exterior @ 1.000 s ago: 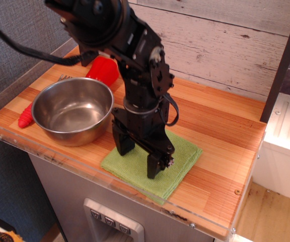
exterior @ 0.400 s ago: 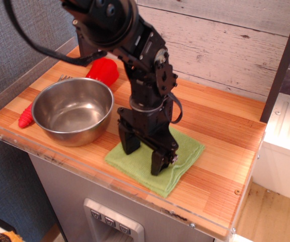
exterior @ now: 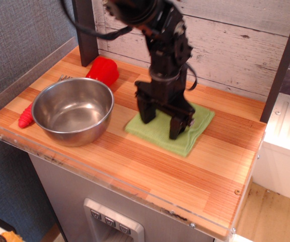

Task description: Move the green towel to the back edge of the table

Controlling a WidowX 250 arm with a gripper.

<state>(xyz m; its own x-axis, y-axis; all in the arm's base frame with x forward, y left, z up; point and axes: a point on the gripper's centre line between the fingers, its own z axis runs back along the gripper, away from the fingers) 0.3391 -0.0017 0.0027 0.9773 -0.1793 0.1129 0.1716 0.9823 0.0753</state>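
The green towel [exterior: 193, 132] lies flat on the wooden table [exterior: 150, 166], right of the steel bowl and about midway between the front rim and the back wall. My black gripper [exterior: 162, 124] points straight down, its two fingertips spread apart and pressing on the towel's top. The left fingertip [exterior: 146, 115] sits near the towel's left edge, the right one [exterior: 177, 130] near its middle. Nothing is held between the fingers.
A steel bowl [exterior: 73, 109] stands at the left. A red object [exterior: 103, 70] lies behind it and another red item [exterior: 25, 117] at its left. A white plank wall [exterior: 225, 45] backs the table. A clear acrylic rim [exterior: 115, 184] lines the front edge.
The gripper has slid toward the back wall and to the right, dragging the towel with it from the front edge to the middle of the table.
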